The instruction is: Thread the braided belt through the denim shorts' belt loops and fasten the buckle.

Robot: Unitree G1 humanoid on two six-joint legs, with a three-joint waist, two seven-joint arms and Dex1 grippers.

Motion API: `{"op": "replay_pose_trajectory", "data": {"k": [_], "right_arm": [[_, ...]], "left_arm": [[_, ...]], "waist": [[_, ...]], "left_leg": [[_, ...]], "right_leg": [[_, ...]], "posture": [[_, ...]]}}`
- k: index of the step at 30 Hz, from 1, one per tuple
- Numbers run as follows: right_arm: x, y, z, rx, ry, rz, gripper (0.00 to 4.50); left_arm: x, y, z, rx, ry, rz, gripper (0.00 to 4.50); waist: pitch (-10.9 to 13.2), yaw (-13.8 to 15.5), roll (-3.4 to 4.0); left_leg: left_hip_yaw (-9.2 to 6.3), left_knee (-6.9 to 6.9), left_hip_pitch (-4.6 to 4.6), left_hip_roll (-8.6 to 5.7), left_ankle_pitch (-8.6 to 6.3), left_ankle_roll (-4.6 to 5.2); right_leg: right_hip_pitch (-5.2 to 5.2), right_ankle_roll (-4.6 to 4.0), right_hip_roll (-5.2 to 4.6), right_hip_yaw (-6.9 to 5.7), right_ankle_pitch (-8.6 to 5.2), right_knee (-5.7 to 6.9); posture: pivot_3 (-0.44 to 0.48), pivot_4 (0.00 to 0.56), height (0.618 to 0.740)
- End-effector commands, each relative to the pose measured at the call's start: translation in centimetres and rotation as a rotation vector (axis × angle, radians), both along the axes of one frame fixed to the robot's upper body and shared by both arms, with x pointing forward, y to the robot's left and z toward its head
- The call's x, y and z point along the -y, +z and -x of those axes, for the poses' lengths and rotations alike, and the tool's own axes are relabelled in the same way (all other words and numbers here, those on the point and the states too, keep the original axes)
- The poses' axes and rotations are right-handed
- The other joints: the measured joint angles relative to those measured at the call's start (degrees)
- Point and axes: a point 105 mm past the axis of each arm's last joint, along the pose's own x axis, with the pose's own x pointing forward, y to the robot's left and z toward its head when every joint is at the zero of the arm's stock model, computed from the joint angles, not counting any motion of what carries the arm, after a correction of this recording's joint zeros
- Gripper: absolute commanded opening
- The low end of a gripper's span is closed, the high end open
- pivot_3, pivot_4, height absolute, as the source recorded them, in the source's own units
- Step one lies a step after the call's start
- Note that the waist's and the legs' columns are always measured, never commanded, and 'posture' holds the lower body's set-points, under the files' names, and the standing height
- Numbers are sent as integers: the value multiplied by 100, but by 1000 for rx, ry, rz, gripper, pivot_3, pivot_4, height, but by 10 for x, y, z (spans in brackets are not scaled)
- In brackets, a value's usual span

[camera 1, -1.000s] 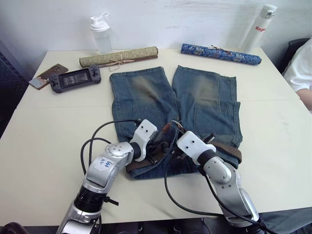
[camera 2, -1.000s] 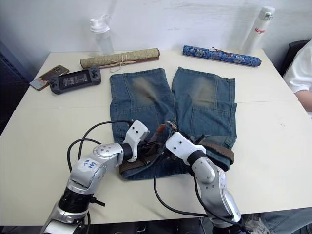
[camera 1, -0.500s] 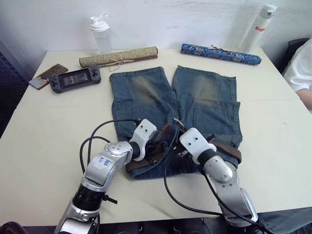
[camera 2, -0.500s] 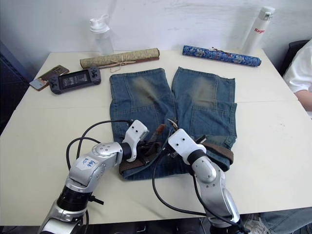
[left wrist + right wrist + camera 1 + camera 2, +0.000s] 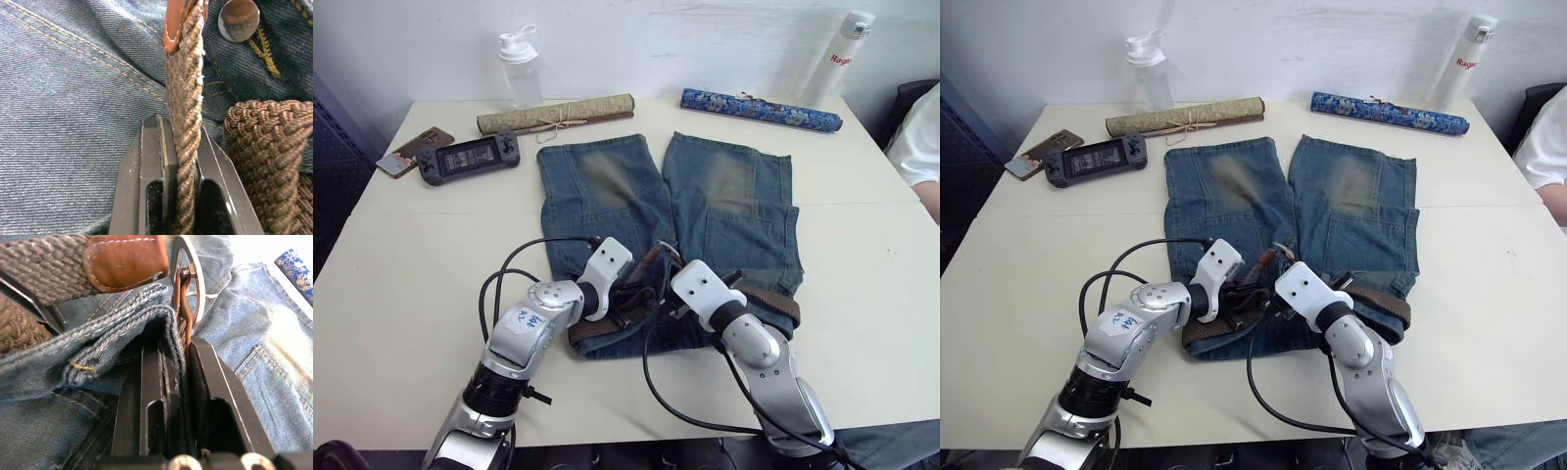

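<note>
A cream table (image 5: 401, 255) stands against a white wall. Near its far left corner lie a phone (image 5: 414, 150) and a dark handheld game console (image 5: 470, 157), with a clear shaker bottle (image 5: 519, 69) and a rolled tan scroll (image 5: 555, 114) along the far edge. The left side of the table is bare from the console down to the near edge.

The denim shorts (image 5: 724, 211) lie flat in the middle, legs toward the far edge, waistband toward the near edge. The left gripper (image 5: 182, 161) pinches the braided belt (image 5: 186, 105) edge-on between its fingers, just below the tan leather tip, over the waistband. The right gripper (image 5: 173, 355) is clamped on a fold of waistband denim together with the brown leather behind the buckle (image 5: 188, 281).

A rolled blue scroll (image 5: 761, 109) and a white bottle (image 5: 837, 59) sit toward the far right corner; a person's white sleeve (image 5: 918, 137) shows at the right edge.
</note>
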Motion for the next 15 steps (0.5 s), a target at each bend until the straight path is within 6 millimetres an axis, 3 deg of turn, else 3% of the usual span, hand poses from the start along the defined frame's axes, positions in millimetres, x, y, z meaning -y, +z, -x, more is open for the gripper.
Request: {"op": "replay_pose_trajectory", "data": {"k": [1, 7, 15], "right_arm": [[-11, 7, 9, 23, 72, 14, 19], [-15, -2, 12, -27, 110, 39, 19], [-23, -16, 18, -53, 236, 202, 19]], "left_arm": [[-3, -14, -2, -53, 32, -36, 0], [0, -10, -5, -33, 31, -28, 0], [14, -2, -7, 17, -12, -2, 0]], "waist": [[0, 4, 0], [0, 6, -1], [-3, 52, -5]], "left_leg": [[0, 0, 0, 0, 0, 0], [0, 0, 0, 0, 0, 0], [-1, 3, 1, -2, 0, 1]], "right_leg": [[0, 0, 0, 0, 0, 0], [0, 0, -1, 0, 0, 0], [2, 0, -4, -1, 0, 0]], "posture": [[0, 150, 717], [0, 150, 717], [0, 150, 717]]}}
